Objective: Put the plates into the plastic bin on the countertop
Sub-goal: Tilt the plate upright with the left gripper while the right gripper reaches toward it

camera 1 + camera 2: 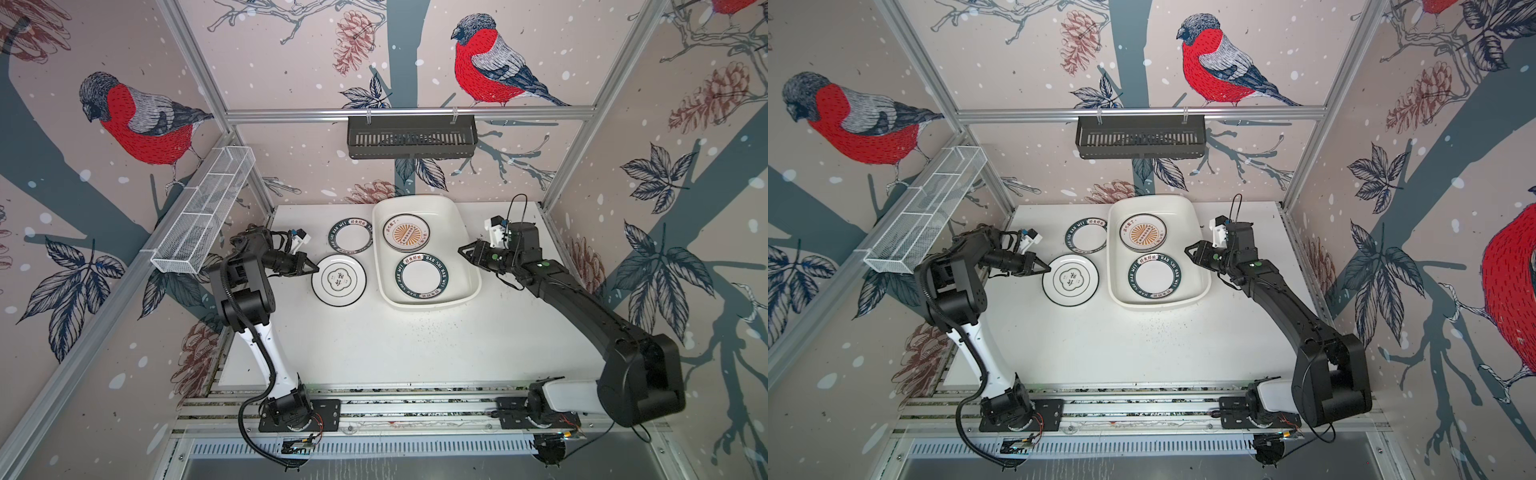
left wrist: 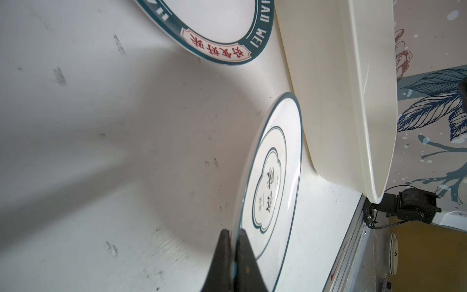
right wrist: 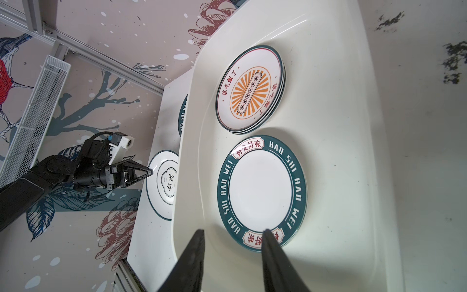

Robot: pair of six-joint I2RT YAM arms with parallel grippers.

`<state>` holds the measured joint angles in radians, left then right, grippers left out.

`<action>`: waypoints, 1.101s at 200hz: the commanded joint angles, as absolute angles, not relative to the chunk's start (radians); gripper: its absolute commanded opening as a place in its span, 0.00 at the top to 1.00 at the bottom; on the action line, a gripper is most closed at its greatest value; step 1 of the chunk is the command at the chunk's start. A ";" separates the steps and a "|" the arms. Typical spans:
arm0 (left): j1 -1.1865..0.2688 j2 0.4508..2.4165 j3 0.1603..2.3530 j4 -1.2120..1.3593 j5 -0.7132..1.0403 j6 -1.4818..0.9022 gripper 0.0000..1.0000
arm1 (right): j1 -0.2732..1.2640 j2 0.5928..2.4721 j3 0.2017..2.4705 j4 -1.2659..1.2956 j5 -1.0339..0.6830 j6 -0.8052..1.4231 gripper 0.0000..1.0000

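Left wrist view comes first: the left claw (image 2: 233, 242) is seen clamped on the near rim of the emblem plate (image 2: 270, 187), with the thin edge pinched between its two fingers. The rim is gripped because a flat plate gives nothing else to hold. Whether the plate is lifted clear of the bench (image 2: 101, 151) cannot be told. Just past it the plastic bin (image 2: 353, 101) is found, so only a short carry seems to be needed. Inside, at the near end, a lettered plate (image 1: 421, 276) is laid flat. By the bin's right rim the right claw (image 1: 463, 250) is held apart and empty, likely parked out of the way. Further back, a second lettered plate (image 1: 350, 235) is seen on the bench beside the bin, not yet put in. At the bin's far end a sunburst stack (image 1: 406, 232) is piled, so that floor room is saved.
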<state>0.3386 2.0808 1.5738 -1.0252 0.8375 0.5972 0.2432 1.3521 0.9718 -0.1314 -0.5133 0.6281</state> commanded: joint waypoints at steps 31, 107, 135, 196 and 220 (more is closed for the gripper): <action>0.343 2.055 1.619 -1.084 0.933 0.556 1.00 | 0.241 1.349 0.985 -0.107 -0.540 0.621 0.59; 0.342 2.062 1.681 -1.130 1.022 0.531 1.00 | 0.293 1.377 0.987 -0.022 -0.657 0.629 0.56; 0.341 2.060 1.692 -1.138 1.049 0.523 1.00 | 0.319 1.417 1.009 0.003 -0.701 0.644 0.54; 0.339 2.065 1.697 -1.155 1.092 0.528 1.00 | 0.431 1.532 1.079 0.071 -0.691 0.668 0.56; 0.337 2.065 1.700 -1.173 1.106 0.546 1.00 | 0.474 1.574 1.090 0.134 -0.687 0.700 0.57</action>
